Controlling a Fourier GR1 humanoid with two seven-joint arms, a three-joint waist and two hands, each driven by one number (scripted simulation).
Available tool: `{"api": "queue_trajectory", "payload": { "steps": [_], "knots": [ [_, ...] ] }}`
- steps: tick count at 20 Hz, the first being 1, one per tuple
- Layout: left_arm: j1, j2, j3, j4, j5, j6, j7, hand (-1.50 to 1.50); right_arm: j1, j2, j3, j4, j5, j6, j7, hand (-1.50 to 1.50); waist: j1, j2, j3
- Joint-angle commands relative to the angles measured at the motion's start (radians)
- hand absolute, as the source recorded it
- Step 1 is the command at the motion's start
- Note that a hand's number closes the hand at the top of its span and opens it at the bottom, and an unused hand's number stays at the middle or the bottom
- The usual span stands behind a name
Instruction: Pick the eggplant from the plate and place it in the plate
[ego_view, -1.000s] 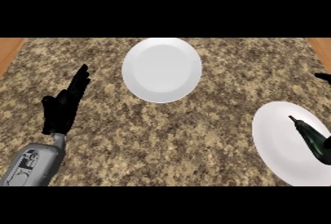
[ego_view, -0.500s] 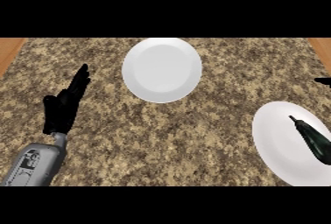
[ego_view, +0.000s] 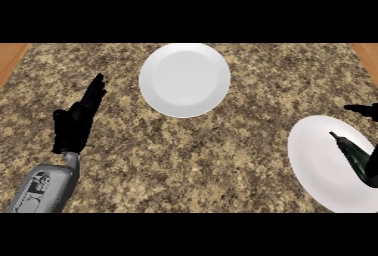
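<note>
While the eggplant (ego_view: 357, 159) lies on the four-o'clock plate (ego_view: 317, 160), right hand (ego_view: 363, 108) unreadable beside it, left hand (ego_view: 77, 120) rests open.

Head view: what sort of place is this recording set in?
Most likely a kitchen counter: a speckled granite-like countertop with wooden edging, two white plates, and a dark eggplant lying on the right-hand plate.

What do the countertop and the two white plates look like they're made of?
The counter looks like polished granite: mottled brown, tan and cream speckle. The plates, one at the far middle and one at the right edge holding the eggplant, look like glazed ceramic: plain white with soft shading, though plastic is possible.
</note>
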Motion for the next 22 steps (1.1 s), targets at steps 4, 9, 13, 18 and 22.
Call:
{"api": "queue_trajectory", "payload": {
  "steps": [4, 9, 13, 18, 22],
  "knots": [
    [0.010, -0.026, 0.035, 0.021, -0.046, -0.019, -0.015, 0.00, 0.042, 0.073, -0.040, 0.039, 0.119, 0.020, -0.039, -1.50, -0.004, -0.001, 0.000],
    [-0.048, -0.032, 0.059, 0.032, -0.050, -0.035, 0.023, 0.00, 0.062, 0.111, -0.011, 0.153, 0.231, -0.019, -0.143, -1.50, -0.004, 0.000, 0.000],
    [0.044, -0.041, 0.078, -0.021, -0.043, -0.075, -0.020, 0.00, 0.040, 0.144, -0.048, 0.222, 0.305, -0.045, -0.210, -1.50, -0.001, 0.000, 0.000],
    [0.016, -0.076, 0.079, -0.006, -0.076, -0.068, 0.012, 0.00, 0.098, 0.130, -0.094, 0.156, 0.331, -0.035, -0.268, 1.50, -0.007, -0.001, 0.000],
    [0.043, -0.043, 0.115, -0.003, -0.069, -0.108, -0.030, 0.00, -0.017, 0.146, -0.106, 0.293, 0.416, -0.098, -0.317, 1.50, 0.001, 0.000, 0.000]
  ]
}}
